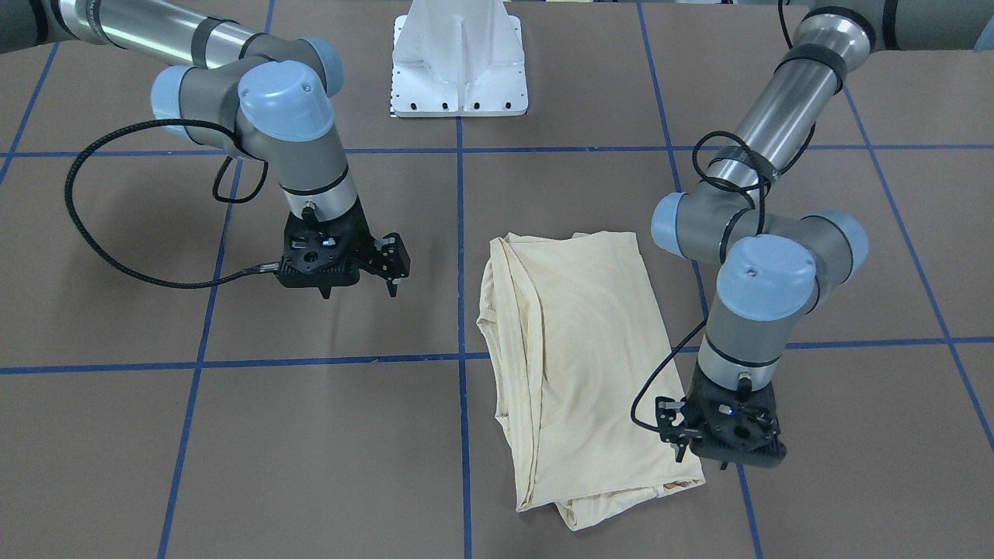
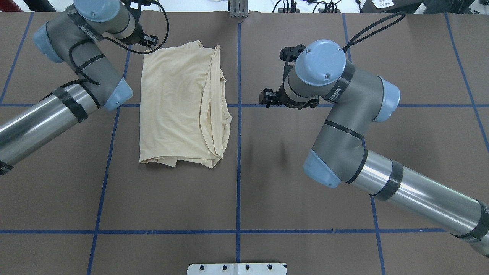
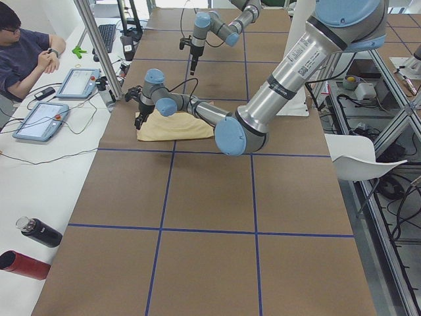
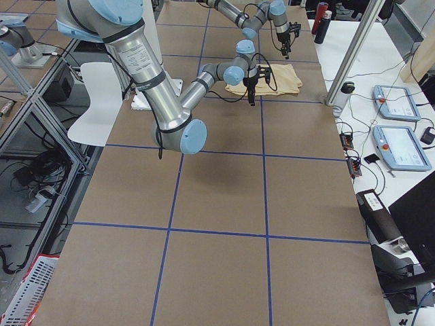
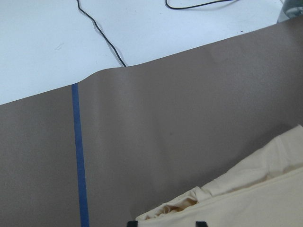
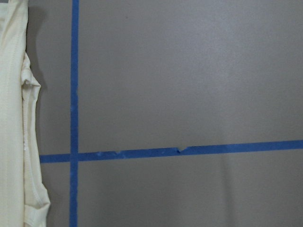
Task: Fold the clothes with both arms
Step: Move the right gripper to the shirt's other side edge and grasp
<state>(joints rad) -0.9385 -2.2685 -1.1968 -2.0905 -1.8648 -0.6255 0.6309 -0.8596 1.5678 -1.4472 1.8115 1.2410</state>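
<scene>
**No legible writing**

Nothing can be read with certainty. At far left, white lettering (image 2: 87, 35) runs along a grey link of the left arm (image 2: 82, 57), too small to make out. The right arm (image 2: 344, 126) carries similar small characters (image 2: 337, 93) on its black band. A white sticker (image 3: 300, 49) on the left arm's silver tube is blurred.

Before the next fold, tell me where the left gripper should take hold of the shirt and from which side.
Probably the far left corner of the shirt. The shirt lies flat with its folded layers stacked at that corner, and the open left gripper is already right beside it. Come down from above on the outer left side and pinch all the layers together.
</scene>
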